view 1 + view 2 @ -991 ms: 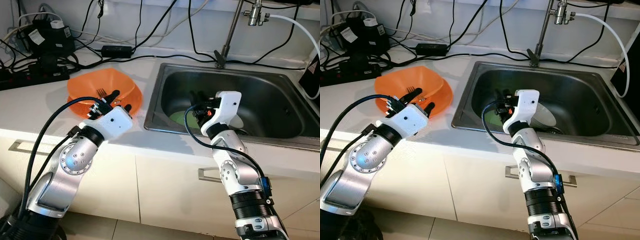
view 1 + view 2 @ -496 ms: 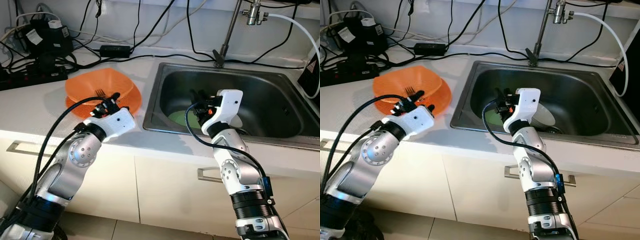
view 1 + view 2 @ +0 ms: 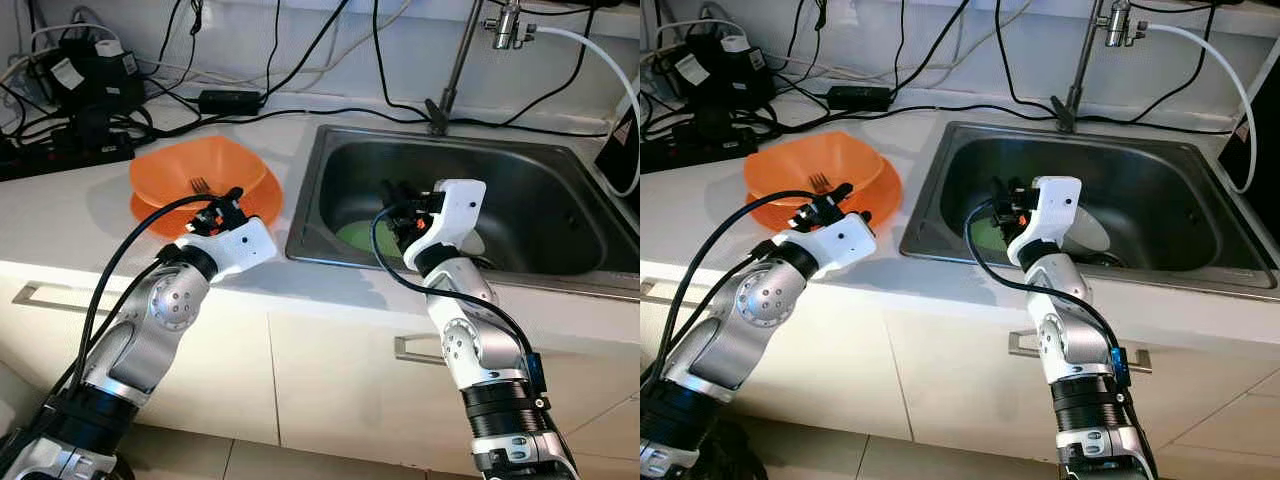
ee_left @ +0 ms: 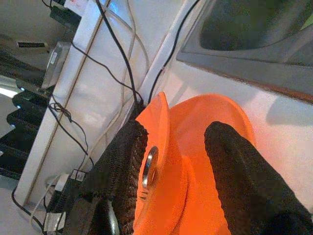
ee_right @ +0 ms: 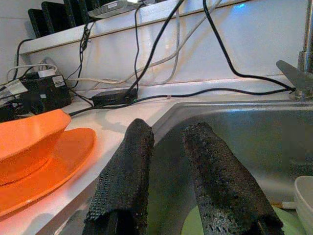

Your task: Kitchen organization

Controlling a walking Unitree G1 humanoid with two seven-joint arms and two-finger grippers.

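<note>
White counter (image 3: 70, 215), frame left: orange bowl (image 3: 205, 180) w/ fork (image 3: 201, 185) is straddled at its rim by open, empty left gripper (image 3: 226, 201), best closed squarely on rim; right gripper (image 3: 398, 200), open & empty, is held over sink (image 3: 560, 215).

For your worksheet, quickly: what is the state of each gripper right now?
Left gripper: open, holding nothing, at the rim of the orange bowl.
Right gripper: open, holding nothing, over the sink.

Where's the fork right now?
The fork lies inside the orange bowl on the counter, left of the sink, just beyond the left gripper.
</note>
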